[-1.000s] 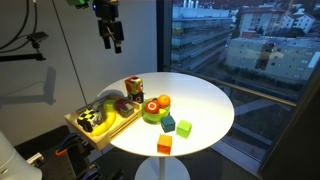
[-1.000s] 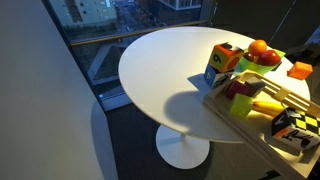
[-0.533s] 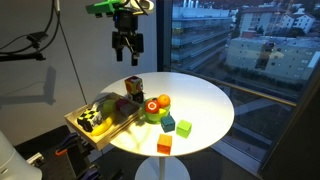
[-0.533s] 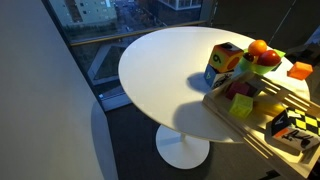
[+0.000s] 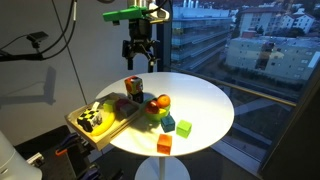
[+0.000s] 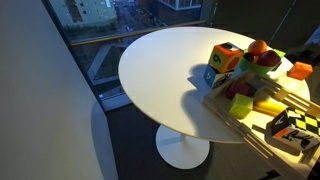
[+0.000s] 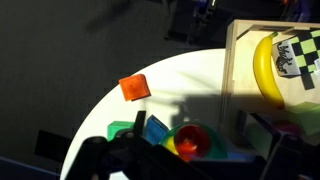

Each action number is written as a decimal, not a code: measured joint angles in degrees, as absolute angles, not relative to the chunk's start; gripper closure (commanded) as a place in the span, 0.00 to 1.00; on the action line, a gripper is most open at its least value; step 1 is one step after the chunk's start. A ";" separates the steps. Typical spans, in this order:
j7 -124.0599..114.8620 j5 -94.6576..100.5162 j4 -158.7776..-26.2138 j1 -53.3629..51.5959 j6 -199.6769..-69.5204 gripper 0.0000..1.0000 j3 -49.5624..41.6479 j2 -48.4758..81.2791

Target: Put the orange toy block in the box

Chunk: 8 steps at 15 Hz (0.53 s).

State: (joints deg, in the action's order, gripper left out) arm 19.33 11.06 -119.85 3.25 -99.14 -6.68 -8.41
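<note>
Orange toy block [image 5: 164, 145] sits alone — gripper [image 5: 141, 64] above, parted, empty.

An exterior view takes in the whole desk [image 5: 205, 100] from well back; an exterior view sits close beside the box [image 6: 243, 128]. The wrist view looks down on both.

The round white table [image 5: 205, 98] carries the box [image 5: 112, 132], the orange toy block [image 5: 164, 145] and green cubes [image 5: 185, 128].

arm: held high | gripper [image 5: 141, 66]: pointing straight down | fingers [image 5: 133, 63]: spread apart, empty
</note>
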 measured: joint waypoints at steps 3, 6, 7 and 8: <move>21.90 11.08 -119.06 3.25 -100.74 0.00 -6.85 -7.71; 23.97 10.97 -118.62 3.25 -101.85 0.00 -7.06 -7.65; 24.26 10.95 -118.36 3.25 -101.85 0.00 -7.07 -7.66; 24.47 10.95 -118.20 3.25 -101.85 0.00 -7.07 -7.66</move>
State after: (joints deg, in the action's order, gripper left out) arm 24.47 10.95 -118.20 3.25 -101.85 -7.07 -7.66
